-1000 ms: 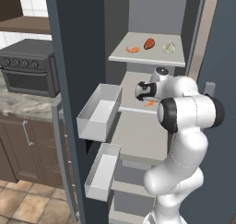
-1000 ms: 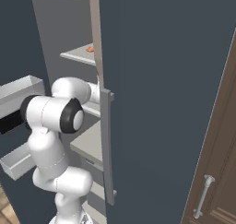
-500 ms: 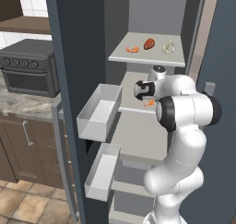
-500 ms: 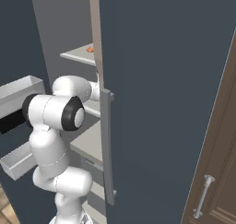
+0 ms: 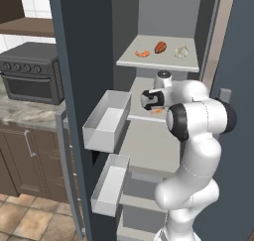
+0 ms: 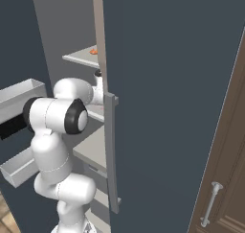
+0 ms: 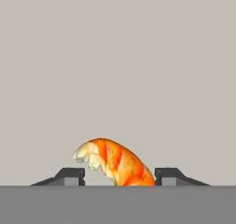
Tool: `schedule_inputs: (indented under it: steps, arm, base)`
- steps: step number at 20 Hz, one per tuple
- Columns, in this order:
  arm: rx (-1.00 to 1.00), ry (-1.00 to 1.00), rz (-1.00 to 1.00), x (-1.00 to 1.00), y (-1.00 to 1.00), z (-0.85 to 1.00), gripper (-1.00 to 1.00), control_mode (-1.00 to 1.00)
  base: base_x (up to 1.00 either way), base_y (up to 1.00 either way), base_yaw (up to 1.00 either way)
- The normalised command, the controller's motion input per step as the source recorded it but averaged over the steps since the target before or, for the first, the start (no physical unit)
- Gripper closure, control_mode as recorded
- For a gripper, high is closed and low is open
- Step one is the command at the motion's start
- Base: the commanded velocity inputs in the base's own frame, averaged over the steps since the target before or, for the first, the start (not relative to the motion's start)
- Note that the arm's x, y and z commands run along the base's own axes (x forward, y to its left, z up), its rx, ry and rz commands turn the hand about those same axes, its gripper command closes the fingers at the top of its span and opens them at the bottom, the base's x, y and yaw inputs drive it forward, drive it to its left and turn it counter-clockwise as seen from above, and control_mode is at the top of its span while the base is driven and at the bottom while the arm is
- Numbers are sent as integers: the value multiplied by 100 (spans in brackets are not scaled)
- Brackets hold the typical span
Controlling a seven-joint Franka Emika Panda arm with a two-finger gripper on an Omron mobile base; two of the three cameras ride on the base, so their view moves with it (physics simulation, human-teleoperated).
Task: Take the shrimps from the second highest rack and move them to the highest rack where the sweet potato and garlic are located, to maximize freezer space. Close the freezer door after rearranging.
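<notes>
Curled orange-and-white shrimp (image 7: 115,162) lying on the pale grey second-highest freezer rack (image 5: 149,117), directly between the dark fingertips (image 7: 69,176) of the two-finger gripper (image 7: 119,177). Long axis running across the gap. Jaws apart, right side touching the shrimp; grip not confirmed.

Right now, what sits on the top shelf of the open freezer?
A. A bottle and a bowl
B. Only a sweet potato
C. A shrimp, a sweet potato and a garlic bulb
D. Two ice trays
C: in the left base view the highest rack carries a small orange shrimp, a reddish-brown sweet potato and a pale garlic bulb, lying side by side and apart from one another.
</notes>
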Motion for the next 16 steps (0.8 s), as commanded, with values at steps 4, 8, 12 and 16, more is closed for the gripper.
schedule_inputs:
  steps: [4,8,12,16]
  arm:
    - [0,0,0,0,20,-50,100,-100]
    - [0,0,0,-5,26,-18,100,-100]
    - [0,0,0,-31,32,0,100,-100]
    - [0,-7,0,-59,27,1,100,-100]
  base:
    - [0,0,0]
    - [0,0,0]
    - [0,0,0]
    - [0,0,0]
